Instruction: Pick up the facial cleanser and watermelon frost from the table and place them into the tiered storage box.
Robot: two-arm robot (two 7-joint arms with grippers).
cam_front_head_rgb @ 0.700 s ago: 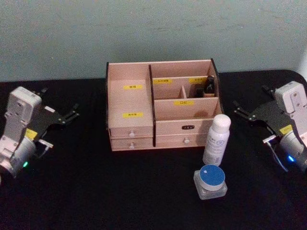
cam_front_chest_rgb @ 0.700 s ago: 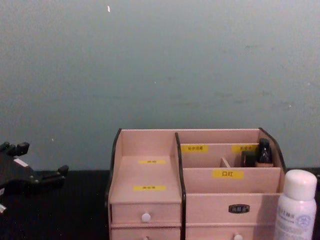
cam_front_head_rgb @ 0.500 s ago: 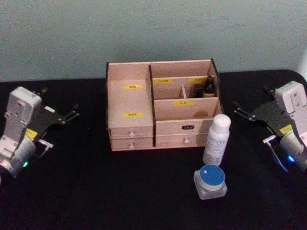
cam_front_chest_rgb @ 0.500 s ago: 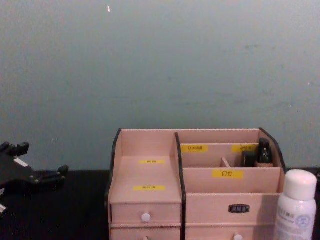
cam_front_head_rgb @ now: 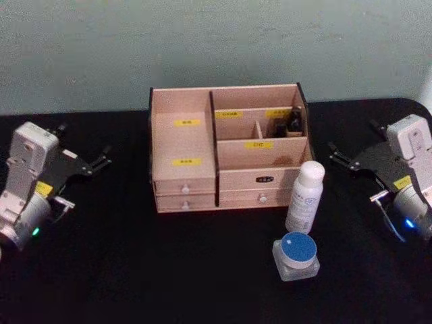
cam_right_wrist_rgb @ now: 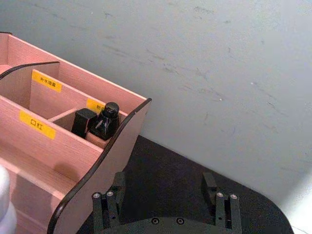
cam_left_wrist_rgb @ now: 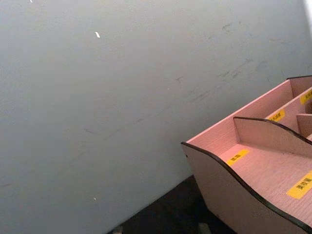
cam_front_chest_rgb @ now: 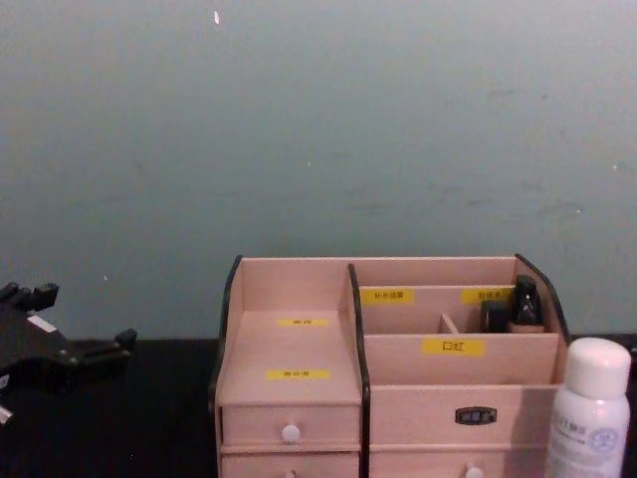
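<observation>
The left gripper [cam_front_head_rgb: 82, 143] hovers over the left side of the black table [cam_front_head_rgb: 135, 270] with its fingers spread wide and nothing between them; the chest view shows it [cam_front_chest_rgb: 78, 317] low at the left edge, well apart from the tiered storage box [cam_front_chest_rgb: 289, 418]. The right gripper [cam_front_head_rgb: 351, 135] sits over the table's right side, its two fingers [cam_right_wrist_rgb: 109, 200] likewise parted and empty, pointing toward the box's right wall [cam_right_wrist_rgb: 112, 146]. Between the two arms, the tiered storage box [cam_front_head_rgb: 182, 142] stands at the back against the wall. A small dark bottle [cam_front_head_rgb: 295, 120] stands upright in its rear right compartment. Just in front of the box's right drawers stands a white bottle [cam_front_head_rgb: 304, 196], upright, and nearer the robot, just beside it, sits a blue-lidded jar [cam_front_head_rgb: 295, 256]. Which of these is the cleanser and which the watermelon frost cannot be told.
</observation>
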